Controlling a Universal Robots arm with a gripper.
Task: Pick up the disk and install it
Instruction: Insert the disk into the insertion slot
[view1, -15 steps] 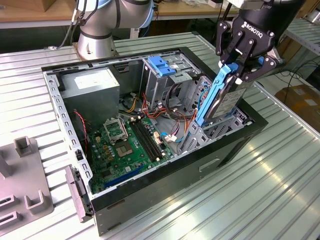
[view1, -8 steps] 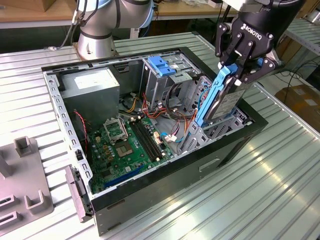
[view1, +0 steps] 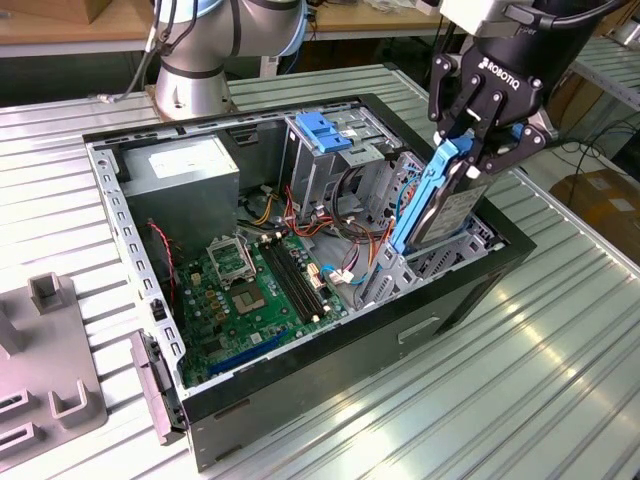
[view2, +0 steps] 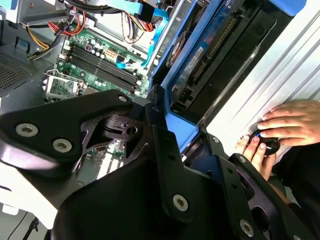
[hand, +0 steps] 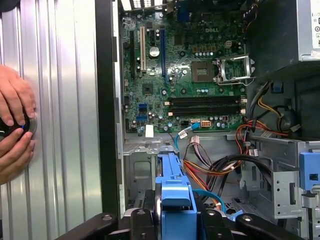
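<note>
The disk (view1: 452, 207), a grey metal drive in a bright blue carrier bracket, hangs steeply tilted over the end of the open computer case (view1: 470, 300) on the exterior view's right. My gripper (view1: 470, 150) is shut on its upper end, with black fingers on both sides of the blue bracket. The disk's lower end reaches down to the metal bay (view1: 425, 265) inside the case; whether it touches is unclear. In the second wrist view the blue carrier (view2: 181, 125) runs away from the gripper toward the case. The first wrist view has the carrier (hand: 175, 187) between the black fingers (hand: 140, 222).
Inside the case lie a green motherboard (view1: 250, 285), a grey power supply (view1: 185, 170), a drive cage with a blue latch (view1: 322, 130) and loose red and orange cables (hand: 220, 165). A person's hands (hand: 15, 125) rest on the ribbed table beside the case. Grey fixtures (view1: 50, 370) stand at the exterior view's left.
</note>
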